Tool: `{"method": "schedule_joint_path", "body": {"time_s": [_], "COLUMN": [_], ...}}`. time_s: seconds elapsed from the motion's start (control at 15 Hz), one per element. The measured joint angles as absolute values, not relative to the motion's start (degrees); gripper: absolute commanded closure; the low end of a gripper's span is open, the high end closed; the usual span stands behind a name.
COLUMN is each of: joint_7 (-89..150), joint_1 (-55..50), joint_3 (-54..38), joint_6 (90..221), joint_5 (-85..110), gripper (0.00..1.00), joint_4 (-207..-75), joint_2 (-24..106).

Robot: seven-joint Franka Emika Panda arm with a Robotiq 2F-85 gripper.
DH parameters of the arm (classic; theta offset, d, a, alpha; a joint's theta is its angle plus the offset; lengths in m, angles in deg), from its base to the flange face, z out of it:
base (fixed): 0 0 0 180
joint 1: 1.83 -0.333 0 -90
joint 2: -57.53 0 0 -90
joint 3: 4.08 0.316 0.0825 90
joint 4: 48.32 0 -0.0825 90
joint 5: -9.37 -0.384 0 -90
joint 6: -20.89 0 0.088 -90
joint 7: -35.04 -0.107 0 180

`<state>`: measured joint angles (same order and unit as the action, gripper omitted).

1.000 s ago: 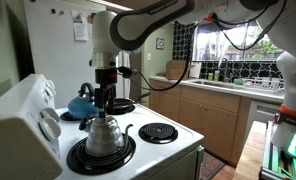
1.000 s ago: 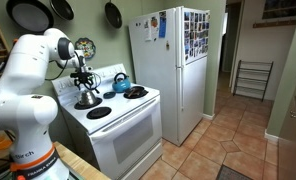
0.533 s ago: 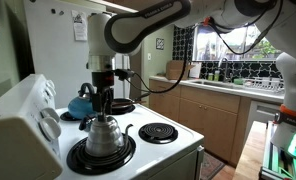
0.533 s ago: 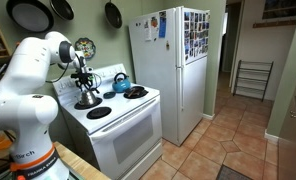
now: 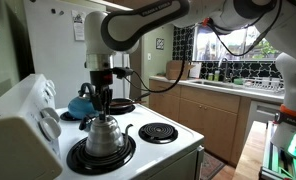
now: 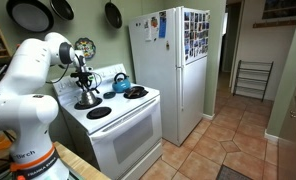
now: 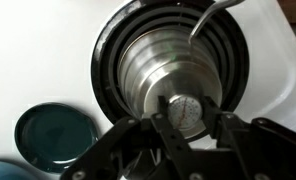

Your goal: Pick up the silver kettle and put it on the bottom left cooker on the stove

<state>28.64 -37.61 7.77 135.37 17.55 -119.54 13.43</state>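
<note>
The silver kettle [image 5: 103,133] [image 6: 88,98] stands on a large black coil burner [image 5: 78,158] next to the stove's control panel [image 5: 23,115]. My gripper [image 5: 101,108] [image 6: 85,85] hangs straight down over it. In the wrist view the gripper [image 7: 188,120] is shut on the top of the silver kettle [image 7: 173,60], with a finger on each side of its round top piece. The bottom left cooker [image 5: 158,132] [image 6: 98,112], a smaller coil with a black ring, lies bare beside the kettle on the white stove [image 5: 183,152] [image 6: 128,122].
A blue kettle [image 5: 83,103] [image 6: 120,81] sits on a burner behind the gripper. A dark pan [image 6: 136,92] rests on another burner. A round teal disc [image 7: 55,135] shows in the wrist view. A white fridge [image 6: 173,70] stands beside the stove, and pans hang on the wall.
The jaws have closed from open onto the top of the silver kettle. The arm has dipped slightly and the kettle has stayed in place.
</note>
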Motion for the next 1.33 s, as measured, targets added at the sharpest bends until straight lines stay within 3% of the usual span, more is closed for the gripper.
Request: {"method": "schedule_joint_path", "body": {"time_s": [0.87,1.33], "joint_7": [25.54,17.9], "joint_1": [-37.44,-35.54], "joint_3": [6.47,5.17], "joint_6": [133.0,135.96], "joint_5": [17.57,17.5], "gripper": [0.86,0.86], "joint_4": [-119.82,-132.44], "joint_2": [16.81,27.22]}}
